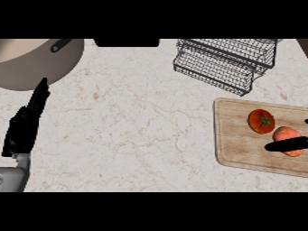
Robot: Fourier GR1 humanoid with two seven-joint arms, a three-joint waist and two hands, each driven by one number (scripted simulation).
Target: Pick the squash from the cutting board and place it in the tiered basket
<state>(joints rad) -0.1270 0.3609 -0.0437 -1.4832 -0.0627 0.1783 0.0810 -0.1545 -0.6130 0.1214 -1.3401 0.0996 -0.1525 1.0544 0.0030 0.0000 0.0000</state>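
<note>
head view, squash: the orange-pink squash (288,138) sits on the wooden cutting board (240,135), towards its right side, just below and right of the tomato. Not lifted as far as I can see, it looks flat on the wood.

head view, right hand: the right hand (301,142) comes in from the right edge over the board. One dark finger (284,145) stretches left across the lower part of the squash, and another bit pokes up above it near the edge. So the fingers are pretty spread, sort of bracketing the squash, touching or just over it. Honestly can't tell if it's properly closed round it.

head view, left hand: the left hand (26,122) is way over on the left of the counter, fingers straight and together, pointing up towards the pot. Holding nothing, just parked there.

head view, tomato: the red tomato (261,121) with a green stem is on the same board, just beside the squash, maybe touching it.

head view, tiered basket: the black wire tiered basket (224,63) stands at the back of the marble counter (136,126), close behind the board.

head view, pot: a big grey pot (23,63) with a dark handle sits in the back left corner.
</note>
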